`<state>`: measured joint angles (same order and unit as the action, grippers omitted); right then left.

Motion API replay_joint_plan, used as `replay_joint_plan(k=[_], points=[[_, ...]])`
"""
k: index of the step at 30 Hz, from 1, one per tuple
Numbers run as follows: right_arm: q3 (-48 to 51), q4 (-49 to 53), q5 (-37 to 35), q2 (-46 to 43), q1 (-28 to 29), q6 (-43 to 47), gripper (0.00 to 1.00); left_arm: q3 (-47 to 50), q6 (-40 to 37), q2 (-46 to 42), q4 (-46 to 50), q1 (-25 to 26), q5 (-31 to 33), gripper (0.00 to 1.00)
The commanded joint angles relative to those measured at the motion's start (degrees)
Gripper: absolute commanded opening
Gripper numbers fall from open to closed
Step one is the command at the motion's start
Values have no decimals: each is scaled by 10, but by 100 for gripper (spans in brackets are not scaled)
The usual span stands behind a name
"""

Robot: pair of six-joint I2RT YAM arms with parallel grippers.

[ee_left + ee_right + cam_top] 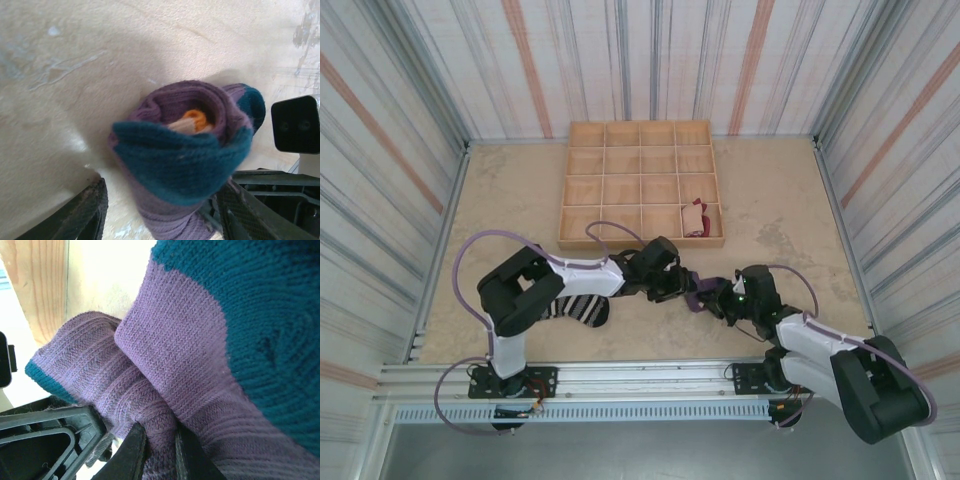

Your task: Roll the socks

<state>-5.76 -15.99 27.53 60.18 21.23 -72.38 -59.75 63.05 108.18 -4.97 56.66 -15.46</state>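
Observation:
The purple sock (190, 150) is wound into a roll with a teal cuff around it and an orange end showing in its middle. It lies on the table between both grippers (700, 298). My left gripper (162, 192) is open, its fingers standing either side of the roll, and table shows between the left finger (92, 210) and the sock. My right gripper (159, 440) is shut on a fold of the purple sock (175, 365). The black-and-white striped sock (585, 308) lies flat under my left arm. The tan and red sock (695, 220) sits in a tray compartment.
A wooden tray (640, 243) of square compartments stands just behind the grippers. The right arm's wrist camera (295, 124) and gripper body (280, 195) are close on the right in the left wrist view. Striped walls enclose the table.

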Motion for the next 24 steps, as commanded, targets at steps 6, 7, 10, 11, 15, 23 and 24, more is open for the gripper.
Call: replay_joint_plan(k=[6, 7, 10, 11, 15, 23, 24], points=[[23, 124, -39, 88, -3, 31, 0, -13, 3, 33, 25, 1, 10, 44], [18, 119, -35, 95, -3, 37, 0, -14, 1, 34, 31, -1, 11, 37], [-3, 122, -31, 105, -2, 71, 0, -10, -4, 29, 54, -15, 11, 15], [-11, 124, -29, 106, -3, 79, 1, -6, -7, 25, 58, -21, 8, 10], [-48, 142, -27, 103, 1, 114, 12, 18, -27, -3, 75, -49, 3, 0], [-126, 163, -32, 117, 22, 185, 49, 107, -38, -89, 49, -93, -3, 0], [-136, 166, -35, 120, 27, 192, 52, 117, -39, -100, 44, -97, -5, 0]])
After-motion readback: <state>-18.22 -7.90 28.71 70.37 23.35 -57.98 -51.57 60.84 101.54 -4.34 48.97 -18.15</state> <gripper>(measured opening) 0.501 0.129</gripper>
